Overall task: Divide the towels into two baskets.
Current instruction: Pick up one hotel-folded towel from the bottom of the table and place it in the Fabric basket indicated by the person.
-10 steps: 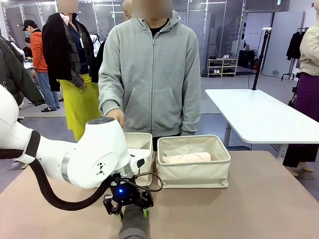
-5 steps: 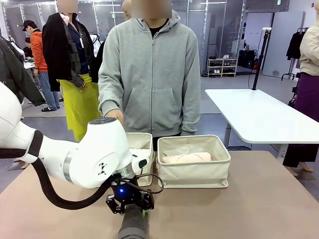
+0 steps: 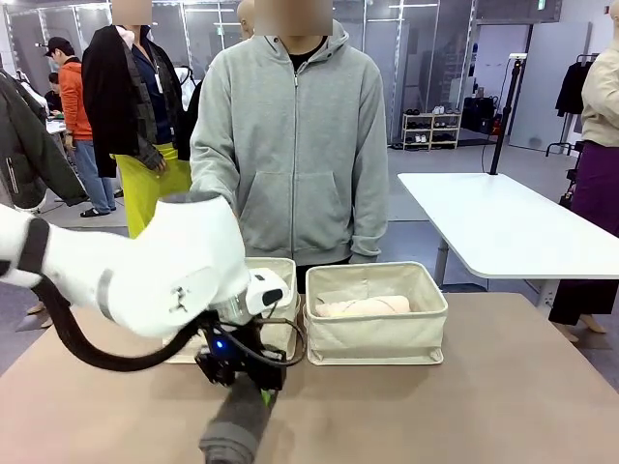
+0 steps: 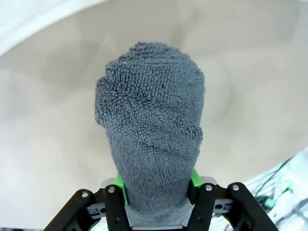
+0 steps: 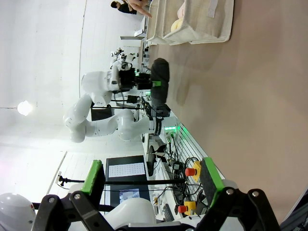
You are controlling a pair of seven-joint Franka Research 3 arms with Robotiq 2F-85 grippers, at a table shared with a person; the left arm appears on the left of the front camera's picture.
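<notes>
A dark grey towel (image 3: 233,432) hangs off the table, tilted, with my left gripper (image 3: 248,389) shut around its middle. Up close in the left wrist view, the grey towel (image 4: 151,125) sticks out between the green pads of the left gripper (image 4: 156,185). Two cream baskets stand beyond it. My arm partly covers the left basket (image 3: 286,274), and the right basket (image 3: 377,333) holds a pale towel (image 3: 363,306). My right gripper (image 5: 151,168) is open and holds nothing, far from the grey towel (image 5: 160,79).
A person in a grey hoodie (image 3: 295,145) stands right behind the baskets at the far edge. The brown table (image 3: 484,406) is bare to the right and in front of the baskets. Other people and a white table (image 3: 503,227) are farther back.
The left gripper closed on the grey towel, which lay on the table, and has lifted it up and a little to the left. The right gripper stays open.
</notes>
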